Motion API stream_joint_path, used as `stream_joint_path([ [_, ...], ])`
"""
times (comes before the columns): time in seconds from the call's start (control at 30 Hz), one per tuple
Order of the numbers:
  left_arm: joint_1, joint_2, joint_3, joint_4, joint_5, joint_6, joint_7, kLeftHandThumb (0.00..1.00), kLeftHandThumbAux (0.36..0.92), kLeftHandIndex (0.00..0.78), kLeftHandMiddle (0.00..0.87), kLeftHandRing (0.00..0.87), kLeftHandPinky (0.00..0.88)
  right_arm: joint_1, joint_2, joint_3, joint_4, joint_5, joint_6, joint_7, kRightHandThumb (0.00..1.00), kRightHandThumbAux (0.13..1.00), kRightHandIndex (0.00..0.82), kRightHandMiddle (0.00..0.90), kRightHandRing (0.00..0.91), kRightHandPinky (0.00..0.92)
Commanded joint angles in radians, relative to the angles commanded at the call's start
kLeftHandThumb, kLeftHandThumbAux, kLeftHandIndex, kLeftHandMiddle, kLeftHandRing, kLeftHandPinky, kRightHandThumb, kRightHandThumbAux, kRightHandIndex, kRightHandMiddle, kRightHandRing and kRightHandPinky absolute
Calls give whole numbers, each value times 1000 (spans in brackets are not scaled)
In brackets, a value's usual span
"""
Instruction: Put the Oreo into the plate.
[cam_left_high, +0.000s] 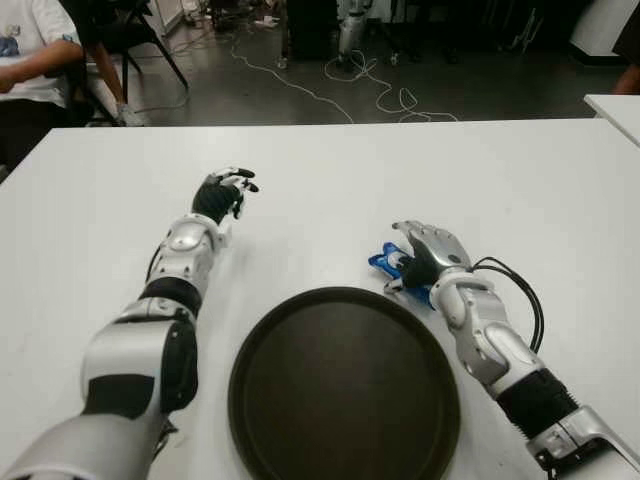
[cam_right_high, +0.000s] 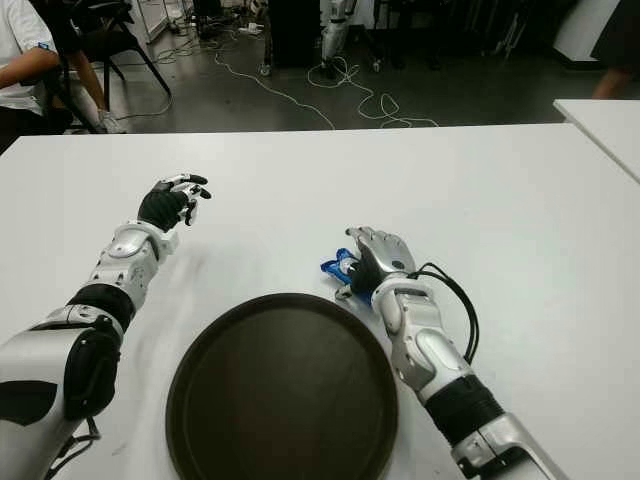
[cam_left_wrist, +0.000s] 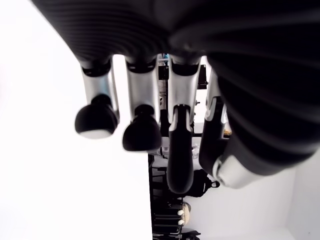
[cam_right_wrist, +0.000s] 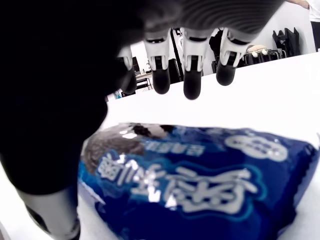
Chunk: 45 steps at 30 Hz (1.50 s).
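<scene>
Right hand (cam_left_high: 428, 255) at centre-right of the frame, palm down over the blue Oreo packet (cam_left_high: 392, 266). Packet flat on the white tabletop (cam_left_high: 330, 170), poking out from under the hand on its left side. Right wrist view: packet (cam_right_wrist: 200, 180) directly beneath the palm, fingertips (cam_right_wrist: 192, 86) hanging above and past its far edge, thumb down beside one end — fingers apart, not clamped on the wrapper; contact with it not resolvable.

Packet just beyond the upper-right rim of the plate (cam_left_high: 344, 385) — close to the rim, not on it. Plate dark, round, shallow-rimmed, at lower centre of the frame, nothing lying in it.

Left hand (cam_left_high: 224, 192) at upper left of centre, forearm stretched forward from the lower-left corner, well apart from plate and packet. Left wrist view: fingers (cam_left_wrist: 142, 135) loosely bent, separated from one another, holding nothing; white tabletop and part of the room behind them.

Black cable (cam_left_high: 520, 290) looping beside the right forearm, at right of the frame.

Background, top of frame: dark floor (cam_left_high: 300, 90) with white cords (cam_left_high: 380, 90) trailing across it; seated person (cam_left_high: 30, 60) in a white shirt at upper left; corner of a second white table (cam_left_high: 615, 108) at the right edge.
</scene>
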Motion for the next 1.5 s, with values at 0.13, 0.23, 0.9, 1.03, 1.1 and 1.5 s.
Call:
stream_joint_path([
  [0.13, 0, 0, -1, 0, 1, -2, 1, 855, 661, 413, 553, 796, 823, -7, -5, -5, 6, 2, 0, 7, 0, 773, 130, 163, 150, 93],
  [0.23, 0, 1, 3, 0, -4, 0, -2, 855, 661, 413, 551, 800, 827, -10, -9, -9, -1, 2, 5, 16, 0, 769, 134, 167, 154, 100],
  [0.9, 0, 3, -7, -1, 8, -1, 14, 854, 662, 410, 545, 808, 832, -52, -79, -46, -29, 10, 40, 125, 0, 783, 166, 188, 172, 124],
  [1.03, 0, 3, -9, -2, 10, -1, 18, 853, 663, 410, 544, 808, 827, -59, -93, -53, -29, 12, 37, 144, 0, 786, 167, 196, 184, 147],
  [1.1, 0, 2, -5, -2, 7, 1, 15, 853, 663, 409, 543, 808, 826, -66, -105, -57, -27, 13, 35, 159, 0, 786, 167, 200, 191, 157],
  [1.5, 0, -1, 3, -2, -2, 1, 4, 855, 661, 412, 548, 794, 821, -85, -178, -69, -39, 14, -3, 214, 0, 686, 178, 256, 255, 241],
])
